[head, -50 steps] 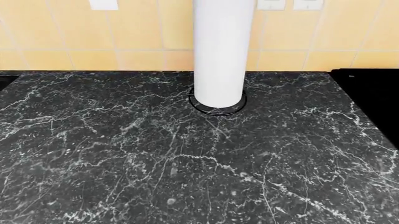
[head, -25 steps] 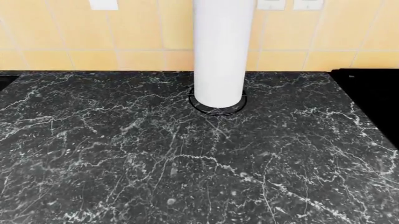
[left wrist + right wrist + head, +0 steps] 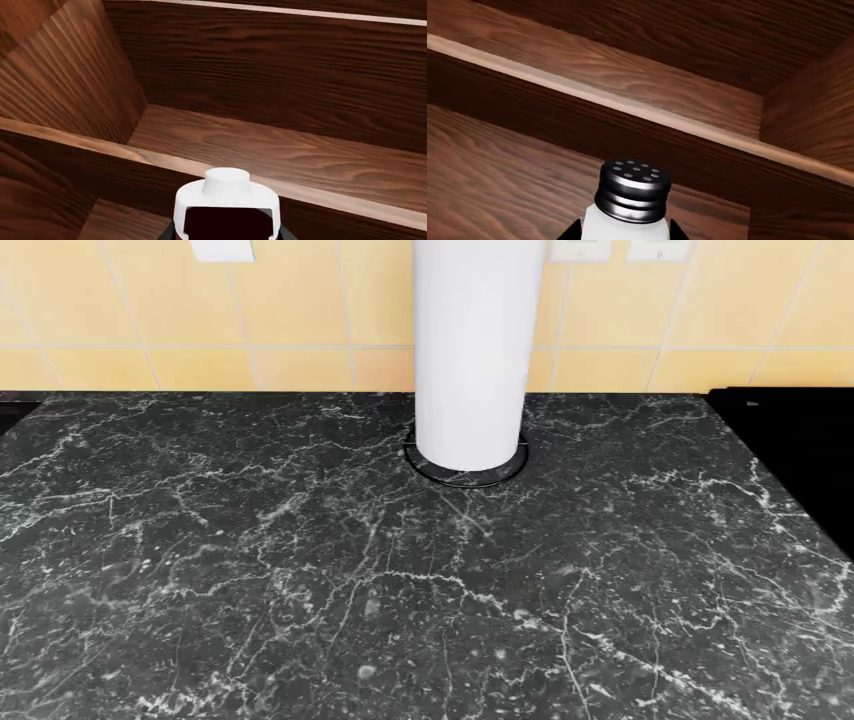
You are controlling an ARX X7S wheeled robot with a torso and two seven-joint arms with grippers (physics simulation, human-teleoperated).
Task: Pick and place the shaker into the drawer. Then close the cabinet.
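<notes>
The shaker [image 3: 630, 192] has a white body and a black perforated cap. My right gripper [image 3: 626, 232] is shut on its body, with black fingers on both sides. It hangs on the near side of the drawer's thick brown wood wall [image 3: 627, 107], with the drawer's floor beyond. My left gripper [image 3: 227, 234] is shut on a white knob-topped object [image 3: 227, 187] with a dark red panel. That object is close to the drawer's wall rim [image 3: 100, 145]. The drawer's handle and the cabinet front are out of view. Neither gripper shows in the head view.
The head view shows a black marble countertop [image 3: 267, 570] with a tall white cylinder [image 3: 470, 350] standing on a black ring base near the yellow tiled wall. A black surface [image 3: 801, 440] borders the counter at the right.
</notes>
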